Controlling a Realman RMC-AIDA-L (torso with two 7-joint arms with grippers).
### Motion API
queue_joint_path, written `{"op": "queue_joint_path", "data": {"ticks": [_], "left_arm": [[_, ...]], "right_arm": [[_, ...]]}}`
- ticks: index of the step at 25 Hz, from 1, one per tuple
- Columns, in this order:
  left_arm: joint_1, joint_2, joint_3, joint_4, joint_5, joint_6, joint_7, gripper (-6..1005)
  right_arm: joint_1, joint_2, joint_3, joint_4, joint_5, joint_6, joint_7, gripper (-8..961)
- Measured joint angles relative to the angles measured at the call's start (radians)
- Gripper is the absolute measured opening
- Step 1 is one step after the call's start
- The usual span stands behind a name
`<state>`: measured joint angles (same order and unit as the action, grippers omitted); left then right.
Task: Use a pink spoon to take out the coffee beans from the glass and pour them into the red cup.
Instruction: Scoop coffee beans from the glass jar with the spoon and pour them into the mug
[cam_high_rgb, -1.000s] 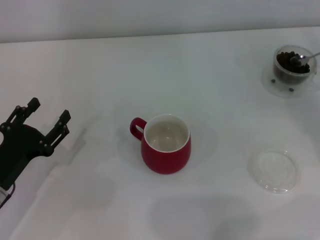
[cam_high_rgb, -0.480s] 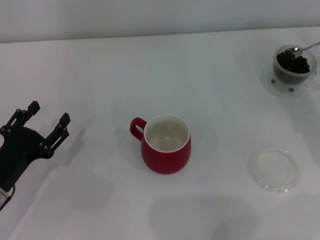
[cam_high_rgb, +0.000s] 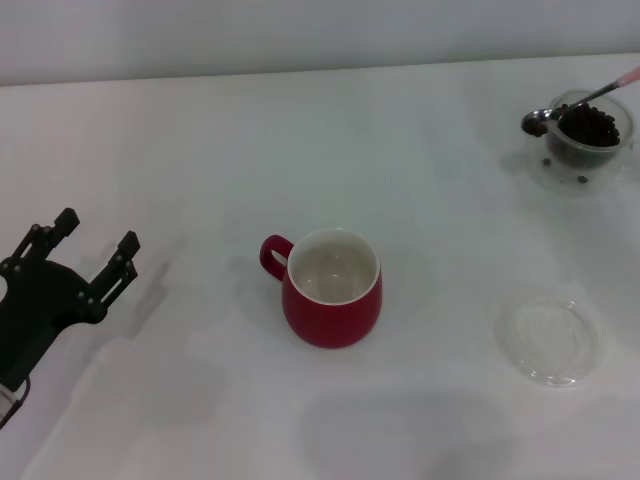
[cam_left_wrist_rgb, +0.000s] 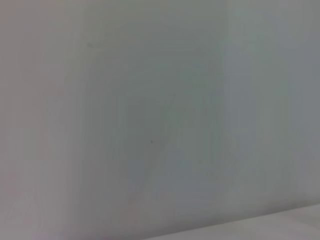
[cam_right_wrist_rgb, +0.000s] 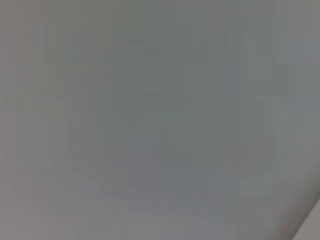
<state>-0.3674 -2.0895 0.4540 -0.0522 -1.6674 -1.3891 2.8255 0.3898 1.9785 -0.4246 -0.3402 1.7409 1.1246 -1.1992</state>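
The red cup (cam_high_rgb: 333, 290) looks like shiny, smooth pottery. The glass (cam_high_rgb: 588, 128) is clear and smooth. The spoon (cam_high_rgb: 570, 108) has shiny metal. The table (cam_high_rgb: 200, 150) is white and dull.

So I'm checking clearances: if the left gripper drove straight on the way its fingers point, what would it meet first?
Probably nothing: the left gripper, open, points up-right over bare table; the red cup sits off that line.

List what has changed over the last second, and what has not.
The pink spoon has come up out of the glass; its bowl, loaded with coffee beans, now hangs past the glass's left rim. The left gripper drifted slightly. The red cup and clear dish stayed put.
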Motion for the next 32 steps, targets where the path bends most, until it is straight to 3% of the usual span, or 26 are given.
{"op": "queue_joint_path", "data": {"ticks": [5, 12, 23, 32], "left_arm": [[0.01, 0.0, 0.0, -0.001, 0.0, -0.008, 0.0, 772], [0.017, 0.0, 0.0, -0.003, 0.0, -0.012, 0.0, 771], [0.016, -0.001, 0.0, -0.003, 0.003, -0.012, 0.0, 771], [0.023, -0.001, 0.0, -0.003, 0.004, -0.013, 0.0, 771]], "right_arm": [[-0.011, 0.018, -0.007, -0.01, -0.019, 0.062, -0.019, 150], [-0.013, 0.021, -0.061, -0.011, -0.026, 0.156, -0.033, 149], [0.004, 0.031, -0.216, 0.009, -0.016, 0.17, -0.023, 148], [0.051, 0.038, -0.274, 0.051, -0.016, 0.174, -0.02, 149]]}}
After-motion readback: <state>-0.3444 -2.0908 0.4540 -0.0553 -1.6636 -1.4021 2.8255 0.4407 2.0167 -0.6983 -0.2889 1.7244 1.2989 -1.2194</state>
